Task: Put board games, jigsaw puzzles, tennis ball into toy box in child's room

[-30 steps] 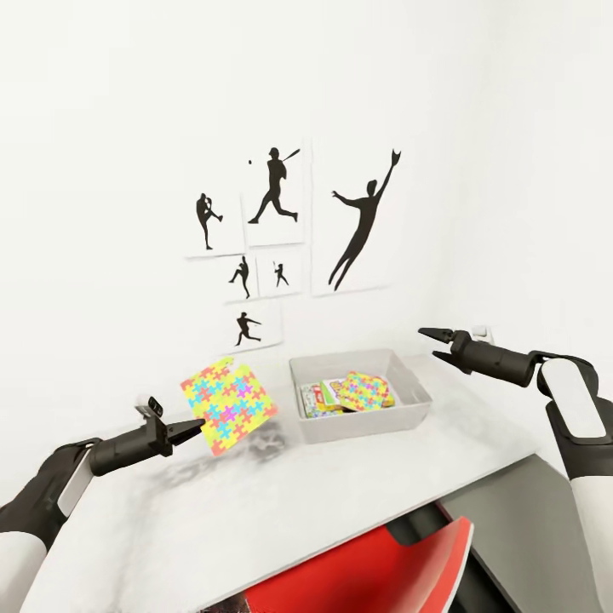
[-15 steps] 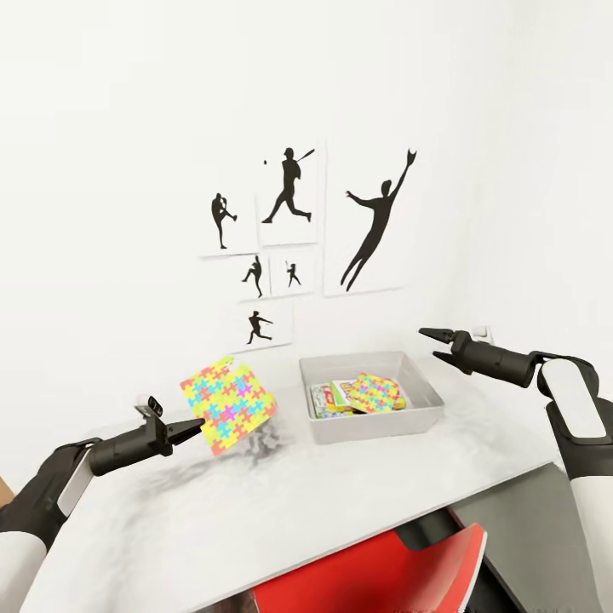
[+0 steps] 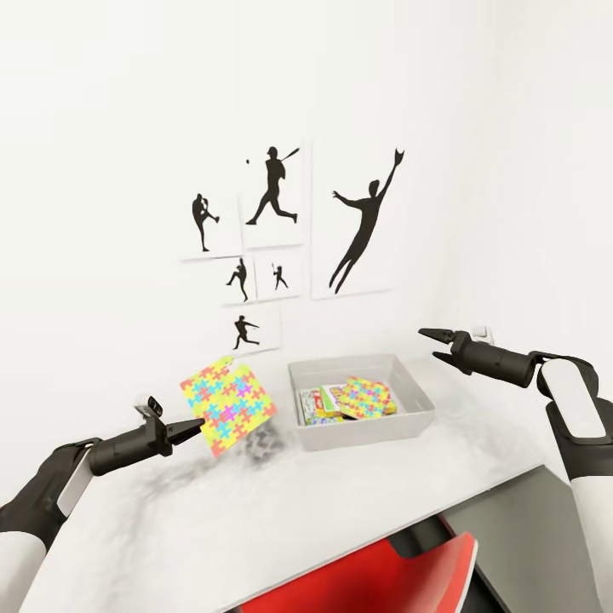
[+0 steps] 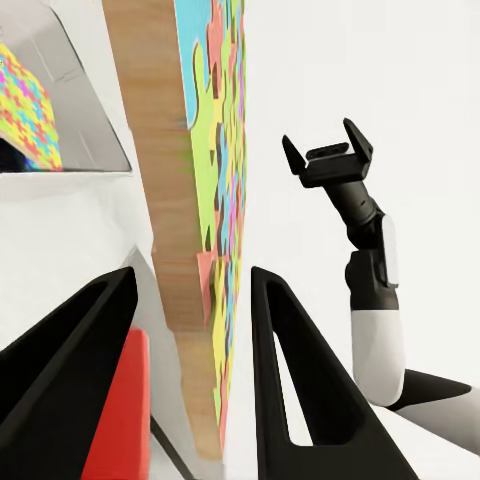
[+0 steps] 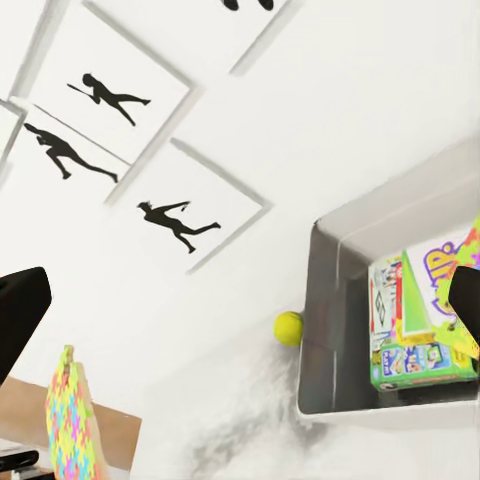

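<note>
the left gripper (image 3: 201,423) pinches a jigsaw puzzle (image 3: 227,404) by its edge, tilted above the table (image 3: 340,502) beside the toy box (image 3: 362,426); the right gripper (image 3: 430,339) hovers with jaws spread, empty.

The head view looks down over the worktop (image 3: 340,502) toward the wall pictures (image 3: 272,230). The left wrist view sits very near the puzzle (image 4: 215,200), facing the right arm. The right wrist view faces the pictures, sharing the toy box (image 5: 330,330) and puzzle.

Tilted jigsaw puzzle (image 3: 227,405) beside toy box (image 3: 362,427)
</note>
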{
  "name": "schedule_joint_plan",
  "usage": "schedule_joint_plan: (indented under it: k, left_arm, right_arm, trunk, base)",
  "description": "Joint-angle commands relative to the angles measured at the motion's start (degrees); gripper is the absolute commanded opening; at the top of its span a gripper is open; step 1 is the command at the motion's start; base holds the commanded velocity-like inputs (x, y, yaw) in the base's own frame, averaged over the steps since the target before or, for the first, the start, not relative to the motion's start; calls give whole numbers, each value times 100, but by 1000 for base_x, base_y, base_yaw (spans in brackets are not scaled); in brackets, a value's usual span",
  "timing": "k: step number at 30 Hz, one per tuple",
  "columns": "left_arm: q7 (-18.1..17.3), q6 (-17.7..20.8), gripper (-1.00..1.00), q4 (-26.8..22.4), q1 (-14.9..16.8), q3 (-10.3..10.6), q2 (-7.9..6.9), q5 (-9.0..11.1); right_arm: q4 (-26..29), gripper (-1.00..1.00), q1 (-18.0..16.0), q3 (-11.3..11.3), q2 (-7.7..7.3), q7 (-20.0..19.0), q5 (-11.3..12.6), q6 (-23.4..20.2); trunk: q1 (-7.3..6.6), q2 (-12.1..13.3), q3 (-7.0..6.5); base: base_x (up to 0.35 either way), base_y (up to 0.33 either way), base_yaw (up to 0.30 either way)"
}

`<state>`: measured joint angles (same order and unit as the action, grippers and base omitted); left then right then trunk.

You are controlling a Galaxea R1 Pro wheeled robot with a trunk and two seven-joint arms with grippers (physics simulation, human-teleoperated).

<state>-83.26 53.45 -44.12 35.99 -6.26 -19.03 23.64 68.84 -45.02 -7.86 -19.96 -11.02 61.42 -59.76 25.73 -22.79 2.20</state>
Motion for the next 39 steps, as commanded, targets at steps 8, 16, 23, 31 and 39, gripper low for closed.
schedule_joint_plan:
  k: [8,16,23,31,39]
  left_arm:
    - [-13,60,-100,-1,-1,2,-4,10]
    - [-10,53,-100,-1,-2,1,-4,14]
    - [-14,56,-100,0,-4,1,-4,14]
    - [-15,52,-100,1,-4,1,-4,18]
    - [-12,47,-100,0,-4,1,0,25]
  right_arm:
    - [7,100,0,-5,1,-65,-59,-23]
    - [-1,100,2,-8,1,-59,-65,-19]
    - [-11,100,2,-12,1,-58,-63,-12]
    - [-20,100,2,-30,1,-59,-65,5]
    - [-17,100,2,-30,1,-58,-67,38]
  trunk:
    - [6,-13,13]
    - [6,-13,13]
    - [6,-13,13]
    - [6,-13,13]
    - [6,-13,13]
  base:
    - [113,-4,0]
    - [86,-14,0]
    - [80,-55,0]
    - [4,-3,0]
    - [0,0,0]
